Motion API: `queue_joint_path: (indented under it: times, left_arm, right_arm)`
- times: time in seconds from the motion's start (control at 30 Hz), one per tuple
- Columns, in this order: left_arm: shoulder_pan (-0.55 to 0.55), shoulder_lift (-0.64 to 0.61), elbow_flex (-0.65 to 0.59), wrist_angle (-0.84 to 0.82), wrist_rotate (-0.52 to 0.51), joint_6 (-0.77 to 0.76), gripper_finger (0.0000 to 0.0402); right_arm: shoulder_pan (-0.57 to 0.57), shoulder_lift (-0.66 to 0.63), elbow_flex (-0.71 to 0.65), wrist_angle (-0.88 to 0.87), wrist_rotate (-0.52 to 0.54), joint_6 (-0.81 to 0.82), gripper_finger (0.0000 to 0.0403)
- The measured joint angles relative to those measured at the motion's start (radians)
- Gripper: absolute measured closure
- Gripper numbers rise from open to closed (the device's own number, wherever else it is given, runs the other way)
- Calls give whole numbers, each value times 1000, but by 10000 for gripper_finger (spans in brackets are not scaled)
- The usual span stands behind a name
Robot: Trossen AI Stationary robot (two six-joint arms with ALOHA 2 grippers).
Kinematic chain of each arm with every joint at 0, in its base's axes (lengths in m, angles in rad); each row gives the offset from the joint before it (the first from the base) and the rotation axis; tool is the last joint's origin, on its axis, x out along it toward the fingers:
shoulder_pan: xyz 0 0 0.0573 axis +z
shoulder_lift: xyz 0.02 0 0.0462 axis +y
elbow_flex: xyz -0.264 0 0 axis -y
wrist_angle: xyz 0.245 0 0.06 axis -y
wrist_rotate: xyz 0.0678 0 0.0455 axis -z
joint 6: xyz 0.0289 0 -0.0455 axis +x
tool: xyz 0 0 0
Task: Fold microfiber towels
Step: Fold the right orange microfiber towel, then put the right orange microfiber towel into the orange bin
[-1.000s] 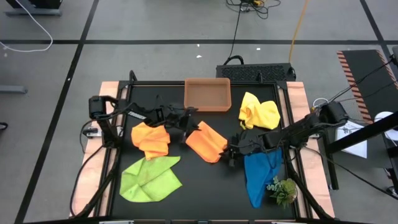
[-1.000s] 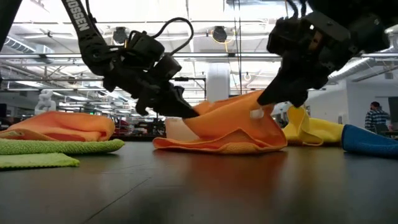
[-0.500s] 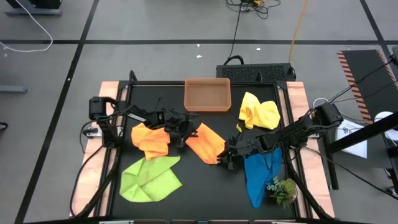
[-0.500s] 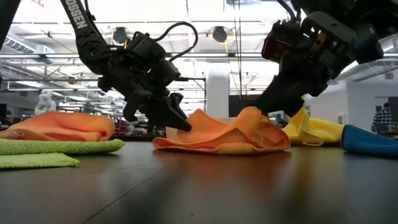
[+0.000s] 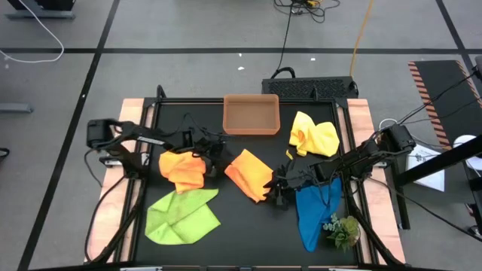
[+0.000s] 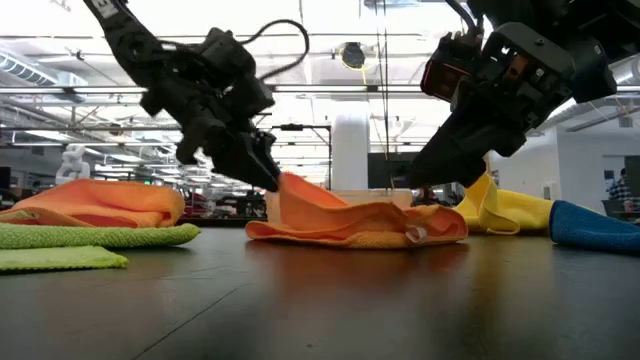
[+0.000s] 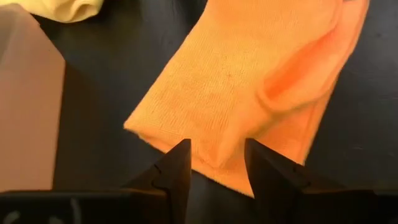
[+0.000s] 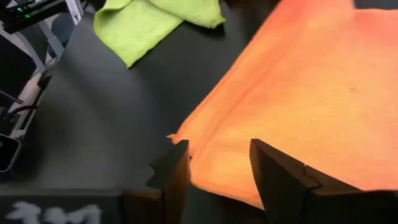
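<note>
Black tabletop carries a folded orange towel (image 5: 249, 174) mid-table, its long axis running from far-left to near-right. Left gripper (image 5: 213, 156) sits at its far-left corner, right gripper (image 5: 279, 190) at its near-right end; both stand parted, holding nothing.

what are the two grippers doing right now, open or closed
Left gripper: open, holding nothing, at the folded orange microfiber towel's edge.
Right gripper: open, holding nothing, at the same towel.

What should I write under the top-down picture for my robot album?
Both grippers, left and right, open at either end of a folded orange towel lying among four others.
</note>
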Motion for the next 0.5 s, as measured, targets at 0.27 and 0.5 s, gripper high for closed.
queue_joint_path:
  times: [0.27,0.5]
  left_arm:
    - [-38,-69,0,36,-2,-112,247]
    - [-91,21,0,90,-9,-158,247]
  right_arm:
    - [-46,0,0,-26,58,-42,238]
    - [-79,0,0,-86,59,-53,238]
